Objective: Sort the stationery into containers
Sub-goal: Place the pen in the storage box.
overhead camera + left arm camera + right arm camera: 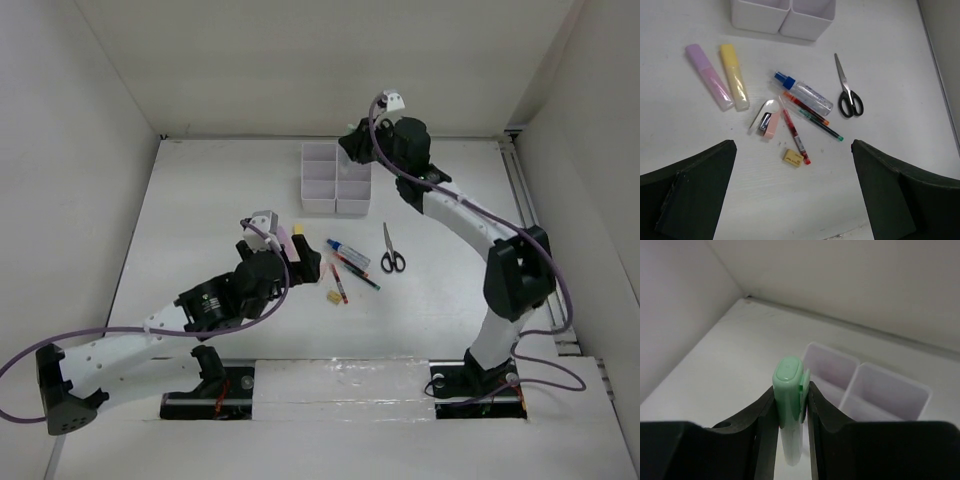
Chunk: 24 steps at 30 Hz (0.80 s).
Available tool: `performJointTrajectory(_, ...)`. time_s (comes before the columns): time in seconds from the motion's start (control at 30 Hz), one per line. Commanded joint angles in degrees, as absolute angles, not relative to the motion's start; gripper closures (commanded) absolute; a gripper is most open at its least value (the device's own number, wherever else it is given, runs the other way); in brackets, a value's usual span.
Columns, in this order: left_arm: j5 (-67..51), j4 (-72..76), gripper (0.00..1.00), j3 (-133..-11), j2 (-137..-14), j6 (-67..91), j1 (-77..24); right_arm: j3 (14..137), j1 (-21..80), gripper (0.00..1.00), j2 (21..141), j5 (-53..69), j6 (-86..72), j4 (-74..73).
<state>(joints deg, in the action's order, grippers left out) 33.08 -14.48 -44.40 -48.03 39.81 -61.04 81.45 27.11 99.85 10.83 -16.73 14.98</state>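
My right pincer [790,401] is clenched on the green highlighter [788,380], above the organizer tray [900,377] near the counter's far edge. I judge it light, stiff and slick, so a mid-barrel hold suits. The left pincer [793,147] hangs released over the scattered stationery [805,95].

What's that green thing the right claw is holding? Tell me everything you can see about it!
It's a green highlighter, pale mint and smooth like plastic. Its rounded cap end points toward us, with a small clip on one side. Lower down, the barrel looks paler. The right claw squeezes it between two black fingers, one on each side, and nothing else touches it. It is held up off the table, with the white tray just beyond it.
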Motion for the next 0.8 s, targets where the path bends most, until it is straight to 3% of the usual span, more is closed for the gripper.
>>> performJointTrajectory(0.0, 37.1, -18.5, 0.0, -45.3, -47.2, 44.0, -61.1, 90.6, 25.1, 1.0, 107.6, 9.0, -7.4, 17.6)
performJointTrajectory(0.3, 35.9, -16.5, 0.0, -40.7, -41.5, 43.0, -61.1, 105.3, 19.2, 1.0, 122.9, 15.6, -5.0, 16.4)
performJointTrajectory(0.77, 34.9, -15.5, 0.0, -39.6, -43.1, 42.4, -61.1, 108.1, 16.2, 0.99, 127.9, 20.2, -5.0, 15.9)
